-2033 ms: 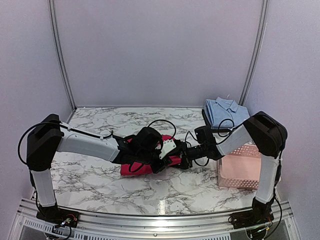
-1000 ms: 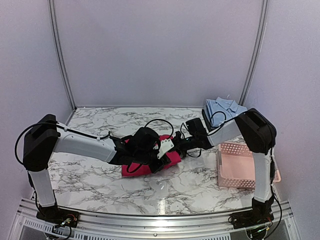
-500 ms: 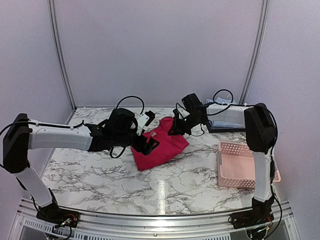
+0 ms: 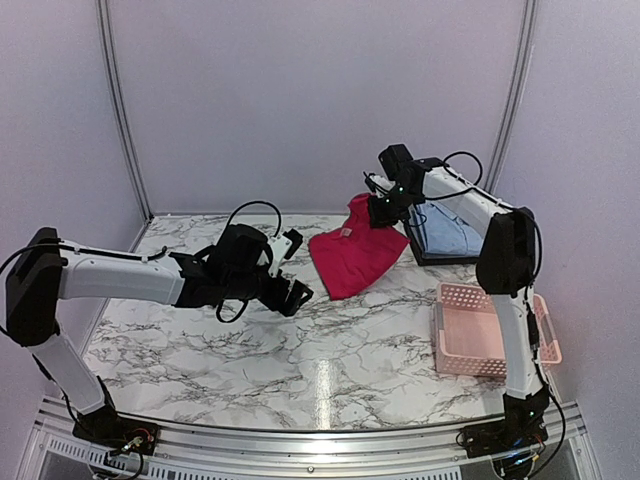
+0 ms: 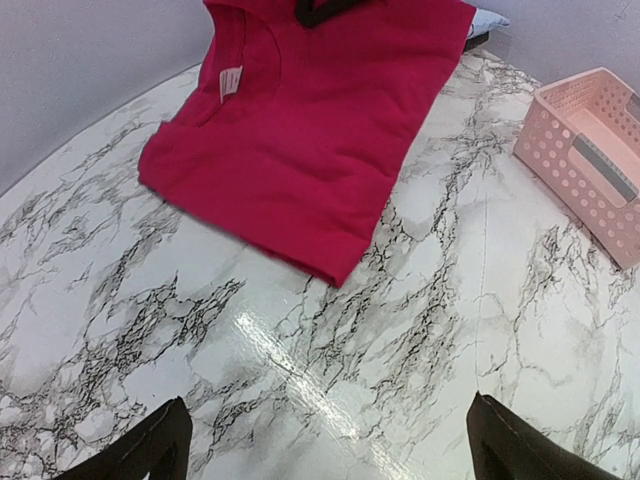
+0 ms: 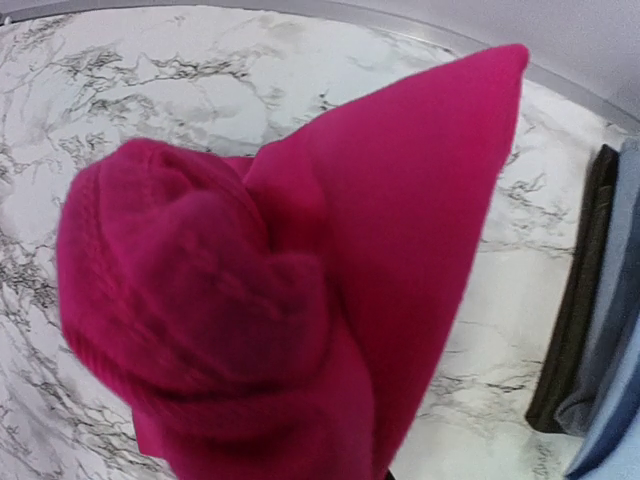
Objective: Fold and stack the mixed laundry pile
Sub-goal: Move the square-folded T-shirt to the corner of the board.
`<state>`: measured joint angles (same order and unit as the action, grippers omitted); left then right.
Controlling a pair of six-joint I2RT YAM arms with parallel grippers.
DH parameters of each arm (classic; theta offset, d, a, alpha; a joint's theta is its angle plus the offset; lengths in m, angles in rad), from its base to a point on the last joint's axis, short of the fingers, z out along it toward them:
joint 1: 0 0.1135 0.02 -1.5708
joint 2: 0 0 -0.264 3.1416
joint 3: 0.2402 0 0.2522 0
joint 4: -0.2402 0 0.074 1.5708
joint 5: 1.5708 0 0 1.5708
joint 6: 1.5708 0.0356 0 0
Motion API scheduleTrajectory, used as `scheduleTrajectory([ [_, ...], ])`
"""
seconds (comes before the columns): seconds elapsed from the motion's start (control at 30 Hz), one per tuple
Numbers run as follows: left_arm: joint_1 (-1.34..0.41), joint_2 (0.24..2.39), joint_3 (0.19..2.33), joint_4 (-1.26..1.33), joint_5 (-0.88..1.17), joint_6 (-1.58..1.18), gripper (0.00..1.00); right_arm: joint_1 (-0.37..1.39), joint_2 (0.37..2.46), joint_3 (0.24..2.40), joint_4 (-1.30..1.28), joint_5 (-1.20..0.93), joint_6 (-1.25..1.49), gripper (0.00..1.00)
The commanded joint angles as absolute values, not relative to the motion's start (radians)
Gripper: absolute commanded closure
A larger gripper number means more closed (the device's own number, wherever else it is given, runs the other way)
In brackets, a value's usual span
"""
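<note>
Since a second ago the left gripper (image 4: 296,268) has let go, jaws now wide apart, well left of the dark tray (image 4: 415,248), while the right gripper (image 4: 383,212), clamped on the folded magenta garment (image 4: 358,258), has hoisted it just left of that tray bearing the blue shirt (image 4: 450,232); stacking appears next.

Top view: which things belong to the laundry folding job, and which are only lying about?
Job:
- magenta-red garment, held up by the right gripper
- light blue shirt, lying on the dark tray

Lying about:
- pink basket
- dark tray
</note>
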<state>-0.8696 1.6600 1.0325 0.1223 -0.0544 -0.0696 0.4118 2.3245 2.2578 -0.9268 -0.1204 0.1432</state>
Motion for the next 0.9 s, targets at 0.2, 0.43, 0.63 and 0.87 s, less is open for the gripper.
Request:
scheduleTrajectory([
  [0.2,-0.869,1.674,1.037,0.075,-0.067,-0.096,0.01,0.33,2.292,2.385,-1.033,0.095,0.05,1.0],
  [0.43,-0.869,1.683,1.04,0.058,-0.046,-0.094,0.01,0.281,2.256,2.425,-1.038,0.092,0.049,1.0],
  [0.63,-0.869,1.682,1.039,0.046,-0.041,-0.078,0.01,0.267,2.227,2.456,-1.045,0.079,0.062,1.0],
  [0.87,-0.868,1.684,1.034,0.044,-0.028,-0.076,0.01,0.259,2.176,2.478,-1.045,0.043,0.085,1.0],
])
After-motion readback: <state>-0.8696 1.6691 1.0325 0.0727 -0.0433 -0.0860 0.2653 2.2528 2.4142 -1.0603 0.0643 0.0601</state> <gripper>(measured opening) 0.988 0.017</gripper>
